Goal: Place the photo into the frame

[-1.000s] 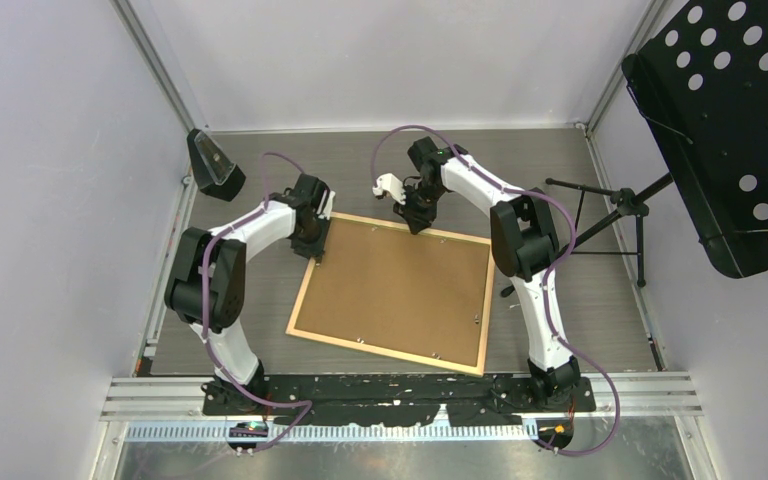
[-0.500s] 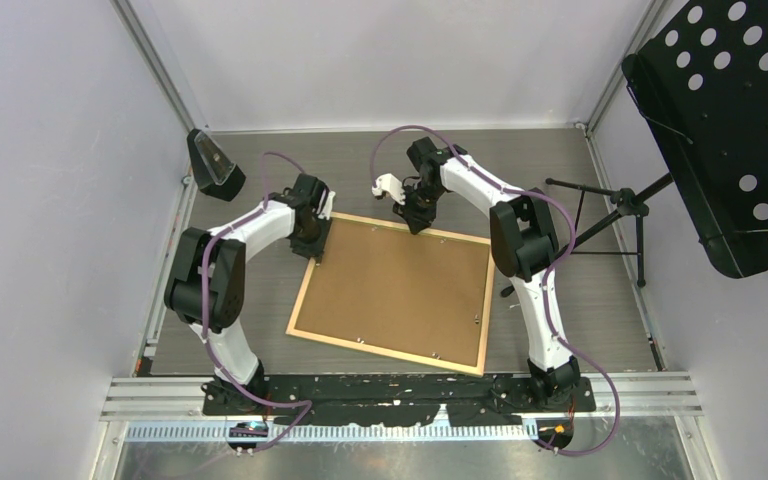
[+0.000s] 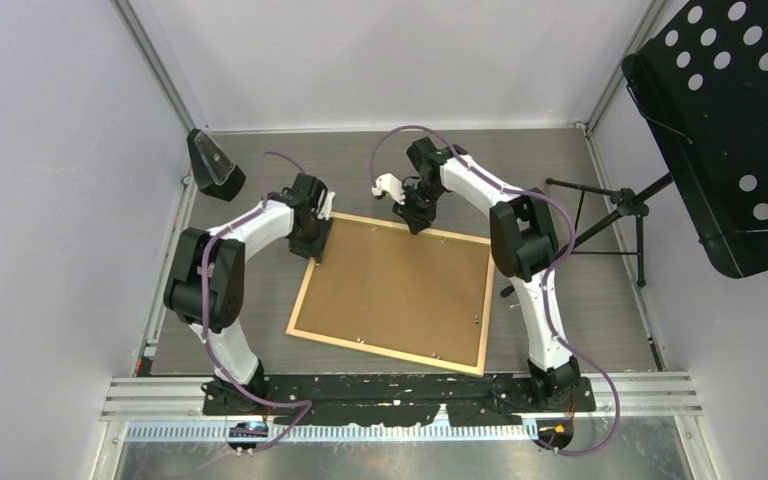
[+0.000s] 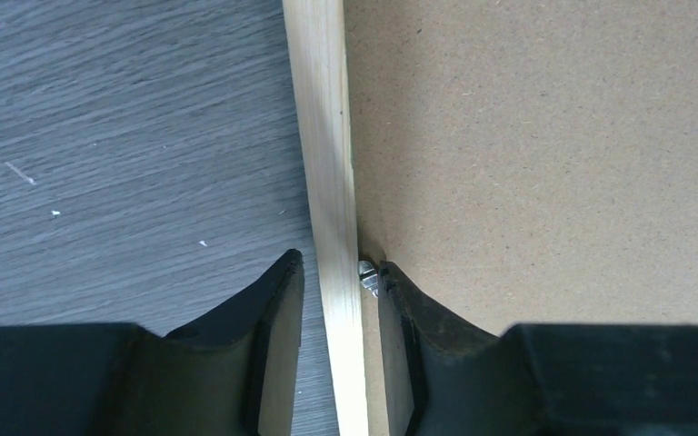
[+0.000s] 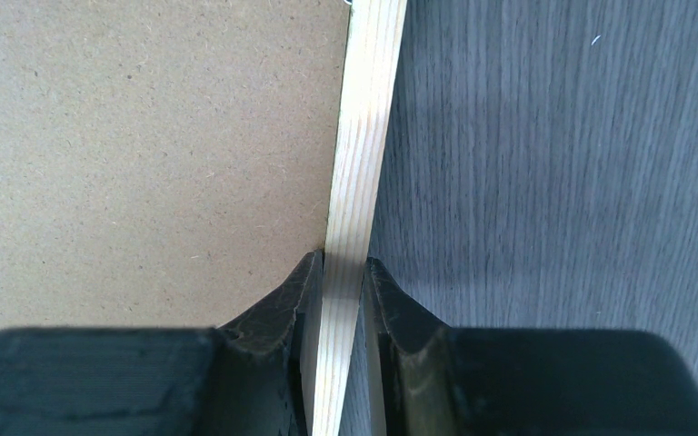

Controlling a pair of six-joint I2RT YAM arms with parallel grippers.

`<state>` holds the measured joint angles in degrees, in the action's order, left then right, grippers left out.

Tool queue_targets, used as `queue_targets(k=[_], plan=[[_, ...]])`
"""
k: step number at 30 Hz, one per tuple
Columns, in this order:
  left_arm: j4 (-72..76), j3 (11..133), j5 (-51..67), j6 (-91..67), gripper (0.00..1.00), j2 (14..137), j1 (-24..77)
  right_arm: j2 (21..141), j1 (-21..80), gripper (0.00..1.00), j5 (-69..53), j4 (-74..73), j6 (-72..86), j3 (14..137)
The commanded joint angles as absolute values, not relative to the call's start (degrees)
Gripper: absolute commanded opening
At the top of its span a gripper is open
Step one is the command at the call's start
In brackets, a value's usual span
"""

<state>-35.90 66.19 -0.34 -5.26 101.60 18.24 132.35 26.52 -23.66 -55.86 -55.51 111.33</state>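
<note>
Top external view: the frame (image 3: 385,353) lies back-up on the table (image 3: 270,320), with the brown backing board (image 3: 400,290) sitting in it.
Left gripper (image 4: 338,268): at the frame's 10 o'clock corner. Jaws straddle the wooden rail but slack, with a gap on the outer side, so nothing's gripped. The inner finger sits against a little metal tab (image 4: 368,275); guessing that's the target.
Right gripper (image 5: 345,263): at 12 o'clock, clamped on the far rail, probably to keep the frame from sliding.
Photo: can't see it anywhere, maybe under the board.

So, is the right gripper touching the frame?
Touching. Right wrist view: the right gripper has both fingers pressed against the frame rail, no gap.
</note>
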Motion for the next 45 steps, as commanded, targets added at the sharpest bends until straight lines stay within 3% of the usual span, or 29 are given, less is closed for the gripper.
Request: queue_targets(k=[1, 11, 17, 18, 21, 24, 37, 41, 45], plan=[[-38.6, 67.3, -2.1, -3.4, 0.32, 100.3, 17.4, 132.4, 26.0, 0.06, -18.4, -58.9, -56.3, 111.2], [-38.2, 66.9, -2.8, -3.2, 0.01, 100.0, 17.4, 132.4, 26.0, 0.06, -18.1, -59.2, -56.6, 111.3], [-38.0, 66.8, -2.5, -3.0, 0.00, 99.6, 17.5, 132.6, 26.0, 0.06, -18.1, -59.2, -56.7, 111.5], [-38.1, 67.1, -2.2, -3.0, 0.02, 99.6, 17.5, 132.6, 26.0, 0.06, -18.1, -59.2, -56.7, 111.6], [-38.4, 67.5, -1.6, -3.1, 0.21, 99.1, 17.5, 132.6, 26.0, 0.05, -18.2, -59.2, -56.7, 111.4], [-38.6, 68.1, -1.0, -3.3, 0.30, 98.5, 17.4, 132.7, 26.0, 0.06, -18.2, -59.2, -56.7, 111.2], [-39.3, 69.5, 1.0, -4.0, 0.38, 96.4, 16.9, 133.2, 27.6, 0.06, -19.3, -59.2, -55.2, 113.9], [-39.3, 69.2, 2.0, -4.4, 0.56, 94.6, 15.3, 134.4, 29.4, 0.05, -18.9, -59.2, -54.7, 116.5], [-39.7, 68.8, 3.1, -4.8, 0.61, 94.4, 12.9, 135.7, 31.0, 0.06, -18.7, -59.4, -54.4, 120.0]])
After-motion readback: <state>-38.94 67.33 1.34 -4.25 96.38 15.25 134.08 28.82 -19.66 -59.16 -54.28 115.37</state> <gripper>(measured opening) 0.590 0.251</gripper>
